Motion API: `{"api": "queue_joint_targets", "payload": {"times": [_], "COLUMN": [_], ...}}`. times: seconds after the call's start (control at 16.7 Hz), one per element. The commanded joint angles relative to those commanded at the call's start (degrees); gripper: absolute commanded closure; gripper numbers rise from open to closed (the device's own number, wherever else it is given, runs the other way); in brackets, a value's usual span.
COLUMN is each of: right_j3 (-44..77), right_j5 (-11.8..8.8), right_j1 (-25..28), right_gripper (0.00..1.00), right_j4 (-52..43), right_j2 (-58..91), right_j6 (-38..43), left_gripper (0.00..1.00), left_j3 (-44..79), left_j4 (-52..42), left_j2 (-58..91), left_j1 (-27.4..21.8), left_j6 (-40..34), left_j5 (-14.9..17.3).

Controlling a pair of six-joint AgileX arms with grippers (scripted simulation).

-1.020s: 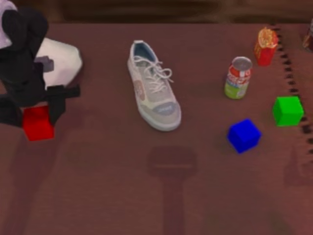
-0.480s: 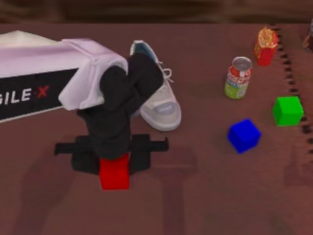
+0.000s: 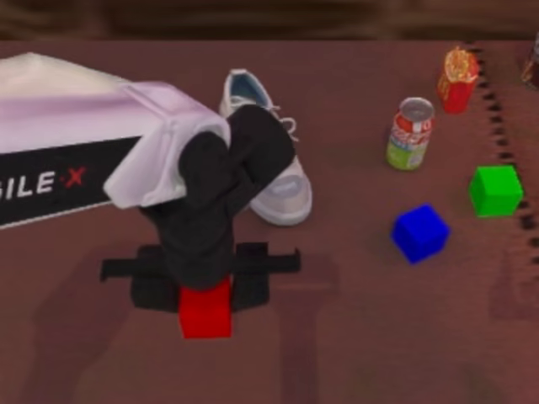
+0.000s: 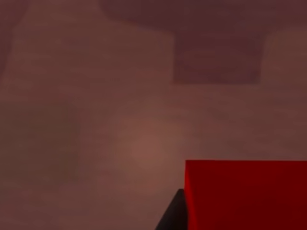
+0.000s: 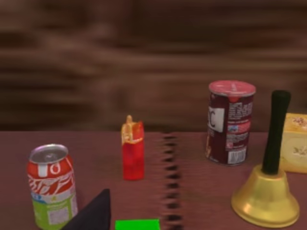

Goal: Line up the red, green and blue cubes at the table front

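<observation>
My left gripper is shut on the red cube over the front of the table, left of centre. In the left wrist view the red cube fills one corner, with a dark finger against its side. The blue cube rests on the table at the right, and the green cube lies just beyond it near the right edge. My right arm is out of the top view. A dark part of the right gripper shows in its wrist view, beside the green cube.
A white shoe lies partly under my left arm. A red-and-green can and a red carton stand at the back right. Farther right are a dark red can, a brass bell and a yellow box.
My left arm has carried the red cube from the table's far left to the front left of centre. In the last half second it shifted only slightly right and forward.
</observation>
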Motion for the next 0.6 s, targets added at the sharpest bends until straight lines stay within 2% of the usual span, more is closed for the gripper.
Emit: {"api": "queue_joint_targets", "payload": {"times": [0.36,0.6], "right_j3": [0.0,0.0], "right_j5": [0.0,0.0], "right_j1": [0.0,0.0], "right_gripper": [0.0,0.0], "right_j4": [0.0,0.0], "right_j2": [0.0,0.0], "right_j6": [0.0,0.0], "left_gripper": [1.0,1.0], "left_j3": [-7.4,-9.0], "left_j4": [12.6,15.0], "left_j2": [4.7,5.9], "left_j1": [-0.1,-0.3], "left_j6": [-0.1,0.0], "left_j5": [0.0,0.0]}}
